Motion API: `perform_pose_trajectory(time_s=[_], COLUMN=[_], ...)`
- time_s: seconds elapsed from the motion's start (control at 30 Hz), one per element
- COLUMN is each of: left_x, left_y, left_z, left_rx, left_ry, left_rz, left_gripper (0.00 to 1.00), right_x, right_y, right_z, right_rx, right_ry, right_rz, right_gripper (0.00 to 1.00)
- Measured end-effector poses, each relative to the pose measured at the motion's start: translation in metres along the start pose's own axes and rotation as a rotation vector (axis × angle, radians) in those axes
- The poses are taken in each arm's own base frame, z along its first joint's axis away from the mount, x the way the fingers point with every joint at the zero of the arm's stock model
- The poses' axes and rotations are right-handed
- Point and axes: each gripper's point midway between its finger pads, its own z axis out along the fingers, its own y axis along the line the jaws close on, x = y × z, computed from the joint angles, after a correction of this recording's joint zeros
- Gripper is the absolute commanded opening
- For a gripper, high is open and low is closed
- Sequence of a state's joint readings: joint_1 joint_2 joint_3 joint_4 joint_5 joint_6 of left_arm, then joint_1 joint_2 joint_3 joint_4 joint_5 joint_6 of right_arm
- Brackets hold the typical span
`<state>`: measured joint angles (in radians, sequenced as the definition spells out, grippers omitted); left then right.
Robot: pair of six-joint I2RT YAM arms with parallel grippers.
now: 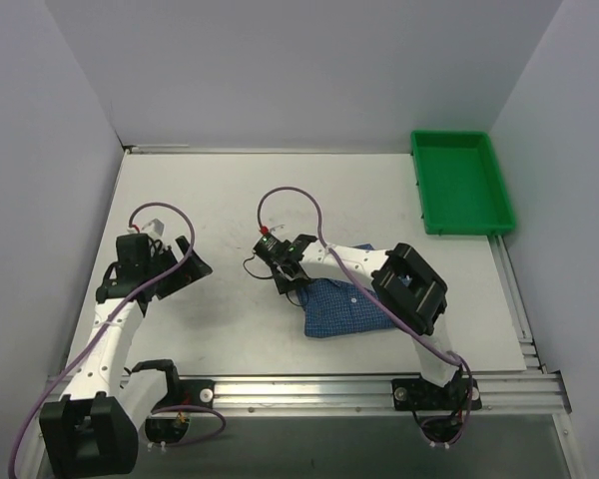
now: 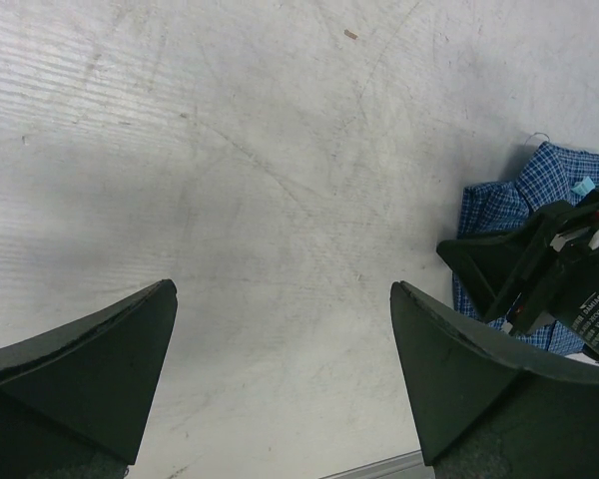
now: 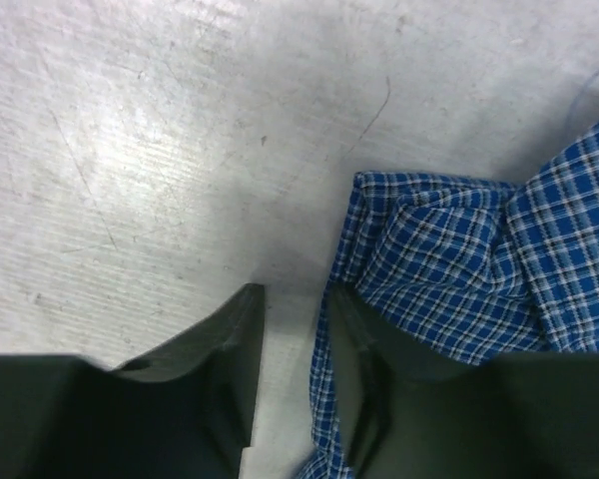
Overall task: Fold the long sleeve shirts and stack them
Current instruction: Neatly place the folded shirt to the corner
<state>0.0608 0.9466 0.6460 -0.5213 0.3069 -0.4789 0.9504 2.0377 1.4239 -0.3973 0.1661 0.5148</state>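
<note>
top view. the blue checked shirt [image 1: 341, 309] lies bunched in a rough folded heap on the white surface [image 1: 280, 190], toward the near right, partly under my right arm. the right fingers [image 1: 288, 282] are down at its left edge. the left fingers [image 1: 185, 267] hang over bare surface well to the left, apart from the cloth. a green tray [image 1: 462, 185] sits in the far right corner, nothing visible in it.

left wrist view. left fingers [image 2: 90, 379] spread wide, nothing between them, only scratched surface [image 2: 260, 180] below. at the right edge i see part of the shirt [image 2: 539, 185] with its light blue label [image 2: 582, 187] near the collar, and the right fingers [image 2: 499, 264] dark in front of the cloth.

right wrist view. right fingers [image 3: 225, 369] are drawn close with a narrow gap left between them. the edge of the shirt [image 3: 459, 259] drops into that gap and lies against the right-hand finger. a strip of surface [image 3: 180, 150] shows between the cloth and the left-hand finger, so the fold is not clamped. the rest of the cloth piles up to the right, wrinkled, check pattern sharp.
</note>
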Motion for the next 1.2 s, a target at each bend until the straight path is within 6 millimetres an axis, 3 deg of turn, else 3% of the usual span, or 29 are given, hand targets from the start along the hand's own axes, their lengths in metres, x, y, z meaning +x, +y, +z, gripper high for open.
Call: perform_pose_trajectory(time_s=[0.2,0.33,0.73,0.9,1.07,1.17,1.2], left_x=[-0.001,-0.001,0.0,0.001,0.002,0.002,0.002], left_y=[0.001,0.0,-0.005,-0.007,-0.009,-0.01,-0.01], left_z=[-0.001,-0.002,-0.003,-0.004,-0.004,-0.005,-0.005], left_rx=[0.01,0.019,0.05,0.06,0.072,0.077,0.078], left_ry=[0.0,0.002,0.012,0.015,0.02,0.019,0.018], left_rz=[0.003,0.001,0.003,0.004,0.005,0.006,0.007], left_gripper=[0.97,0.97,0.97,0.97,0.97,0.97,0.97], right_x=[0.003,0.015,0.069,0.085,0.094,0.096,0.094], right_y=[-0.015,-0.041,-0.182,-0.222,-0.263,-0.274,-0.272], right_z=[0.0,-0.004,-0.018,-0.023,-0.028,-0.035,-0.039], right_rx=[0.053,0.092,0.29,0.37,0.445,0.467,0.462], right_ry=[0.003,0.021,0.216,0.288,0.337,0.333,0.316], right_rz=[-0.015,-0.047,-0.11,-0.163,-0.07,-0.009,0.006], right_gripper=[0.0,0.0,0.0,0.0,0.0,0.08,0.18])
